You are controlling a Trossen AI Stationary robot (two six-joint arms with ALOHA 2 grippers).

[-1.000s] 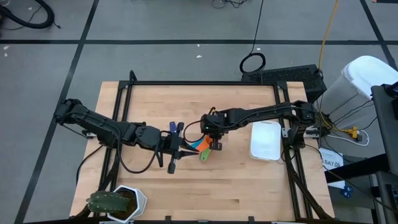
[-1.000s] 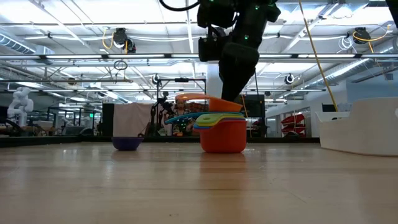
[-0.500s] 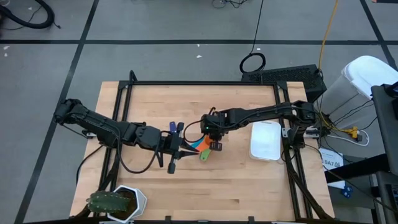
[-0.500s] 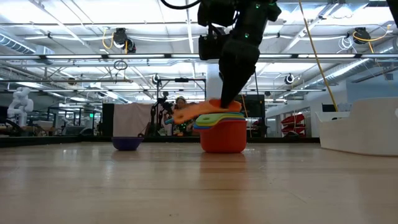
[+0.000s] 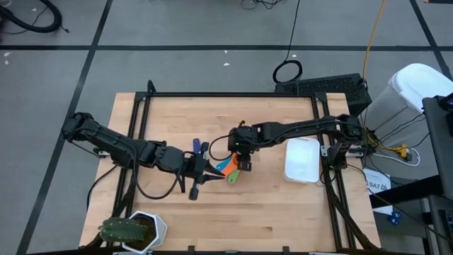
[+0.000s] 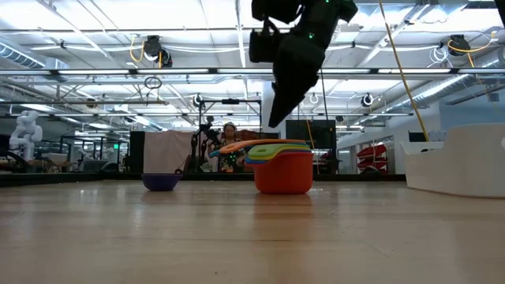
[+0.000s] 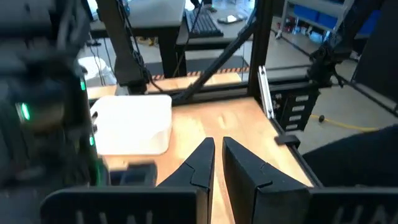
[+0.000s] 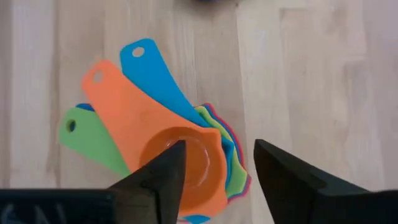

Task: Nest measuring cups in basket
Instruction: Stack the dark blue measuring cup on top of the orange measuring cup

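The right gripper (image 8: pixel 214 171) hangs spread and empty just above the nested measuring cups (image 8: pixel 180 158); the left gripper (image 7: pixel 214 163) waits nearby, nearly closed. The writing on the white sign at the right begins "SA7".

Light wooden tabletop (image 5: pixel 262 205) inside a black frame, with the things that rest on it.

Near the middle stands a stack of measuring cups (image 5: pixel 228 167), nested one in another: from the low view the red cup (image 6: pixel 282 173) is the outermost and sits on the wood, and from the right wrist view the orange cup (image 8: pixel 180 163) is the innermost, with orange, blue and green handles fanned out to one side. A dark blue cup (image 6: pixel 161 182) stands alone on the wood, apart from the stack. The white basket (image 5: pixel 302 160) lies at the right edge. A white hexagonal pot (image 5: pixel 146 228) holding a green plant stands at the near left corner.
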